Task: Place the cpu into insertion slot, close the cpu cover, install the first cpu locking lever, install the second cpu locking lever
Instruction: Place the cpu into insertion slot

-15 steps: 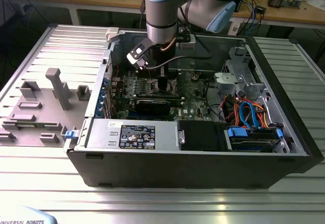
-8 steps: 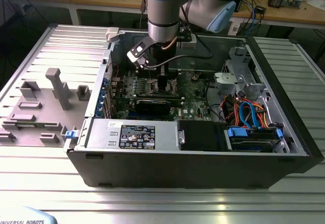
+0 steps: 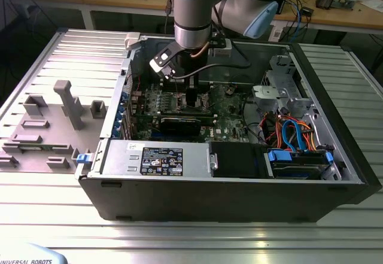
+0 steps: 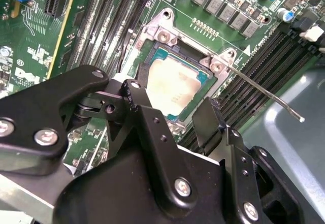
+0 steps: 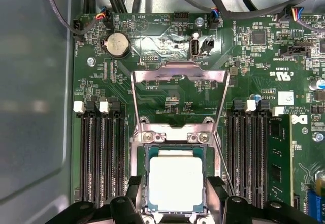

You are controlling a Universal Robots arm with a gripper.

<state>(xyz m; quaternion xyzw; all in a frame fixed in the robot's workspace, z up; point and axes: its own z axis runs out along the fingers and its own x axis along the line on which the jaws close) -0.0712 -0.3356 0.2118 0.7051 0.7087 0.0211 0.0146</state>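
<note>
In the exterior view the arm (image 3: 192,12) enters from 12 o'clock and reaches down into an open case (image 3: 239,198) lying on a ribbed metal tabletop (image 3: 179,240). At 9 o'clock from the case we see grey blocks (image 3: 67,103) standing on the tabletop. Inside the case a power supply (image 3: 155,156) sits along the 6 o'clock wall. Blue and orange cables (image 3: 293,133) bunch toward 3 o'clock.

In the first wrist view the cpu (image 5: 176,181) lies flat in the slot (image 5: 138,158), silvery top up, with its greenish rim showing along the edges. The jaws stand apart, one on each of two opposite sides of the cpu, low beside the slot's edges. We cannot tell whether they touch the chip.

The cover (image 5: 177,70) stands raised off the slot, joined to it at one edge, and we see the board (image 5: 254,56) through its window. Memory slots (image 5: 101,153) flank the slot on two sides. A coin cell (image 5: 117,44) sits on the board beyond the cover.

In the second wrist view a thin lever (image 4: 264,94) runs out from a corner of the slot. It slants across the memory slots, and its tip ends over the grey case wall.
</note>
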